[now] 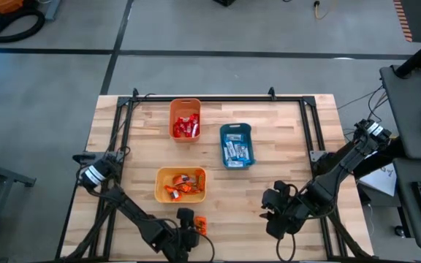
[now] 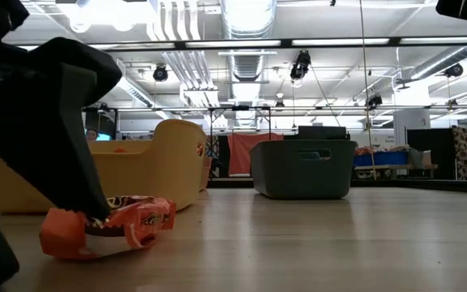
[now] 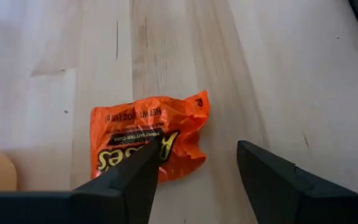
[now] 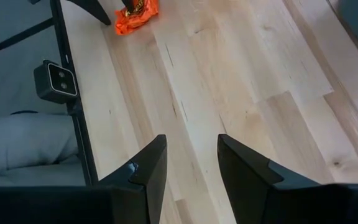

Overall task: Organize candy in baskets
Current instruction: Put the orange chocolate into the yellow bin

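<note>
One orange-wrapped candy (image 3: 148,140) lies flat on the wood near the table's front edge; it also shows in the high view (image 1: 200,225) and the low view (image 2: 112,227). My left gripper (image 3: 197,152) is open over it. One finger is on the wrapper and the other is over bare wood beside it. My right gripper (image 4: 191,155) is open and empty at the front right (image 1: 275,213). The orange basket (image 1: 185,119) holds red candy, the teal basket (image 1: 237,145) holds light blue candy, and the yellow basket (image 1: 180,184) holds orange candy. My left gripper touches the orange candy with one fingertip (image 3: 153,152) only, set on the wrapper's top side (image 3: 166,146) near its middle. The finger slants down from above (image 2: 87,195). The other finger stands clear of the wrapper. The candy lies on the table.
The yellow basket (image 2: 152,166) stands just behind the candy, and the teal basket (image 2: 302,169) is farther back right. A black frame rail (image 4: 73,106) runs along the table's front edge. Bare wood lies between my two grippers.
</note>
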Controlling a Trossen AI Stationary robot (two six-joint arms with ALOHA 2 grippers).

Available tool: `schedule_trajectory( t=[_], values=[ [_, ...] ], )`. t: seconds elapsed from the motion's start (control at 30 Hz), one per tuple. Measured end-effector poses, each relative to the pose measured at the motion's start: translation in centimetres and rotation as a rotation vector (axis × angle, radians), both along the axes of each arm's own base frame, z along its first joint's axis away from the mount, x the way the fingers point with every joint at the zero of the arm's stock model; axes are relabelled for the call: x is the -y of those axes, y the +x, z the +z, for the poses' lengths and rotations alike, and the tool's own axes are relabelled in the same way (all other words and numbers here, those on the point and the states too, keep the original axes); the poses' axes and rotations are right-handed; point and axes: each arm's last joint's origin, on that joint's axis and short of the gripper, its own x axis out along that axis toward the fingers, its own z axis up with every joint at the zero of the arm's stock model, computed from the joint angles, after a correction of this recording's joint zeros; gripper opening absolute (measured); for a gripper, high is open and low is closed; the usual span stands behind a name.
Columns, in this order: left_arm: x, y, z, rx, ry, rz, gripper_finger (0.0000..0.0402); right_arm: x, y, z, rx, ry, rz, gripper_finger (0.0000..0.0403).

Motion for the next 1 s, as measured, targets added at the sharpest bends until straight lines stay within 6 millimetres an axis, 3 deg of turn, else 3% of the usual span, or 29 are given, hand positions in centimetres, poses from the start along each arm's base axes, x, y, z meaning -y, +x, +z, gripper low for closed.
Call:
schedule_trajectory(
  t=[0.17, 0.63, 0.77, 1.0],
  values=[
    [0.1, 0.1, -0.5, 0.002, 0.009, 0.004, 0.0162, 0.0, 0.0, 0.0, 0.001, 0.000, -0.001, 0.0137],
    [-0.1, 0.1, -0.4, 0.020, 0.060, -0.004, 0.0007, 0.0, 0.0, 0.0, 0.016, -0.019, -0.008, 0.0131],
    [-0.1, -0.1, 0.9, 0.027, 0.064, -0.046, 0.0007, 0.0, 0.0, 0.0, 0.017, -0.024, -0.002, 0.0132],
    [-0.6, -0.6, 5.7, 0.110, 0.056, -0.117, 0.0001, 0.0, 0.0, 0.0, 0.018, -0.025, -0.003, 0.0124]
  ],
)
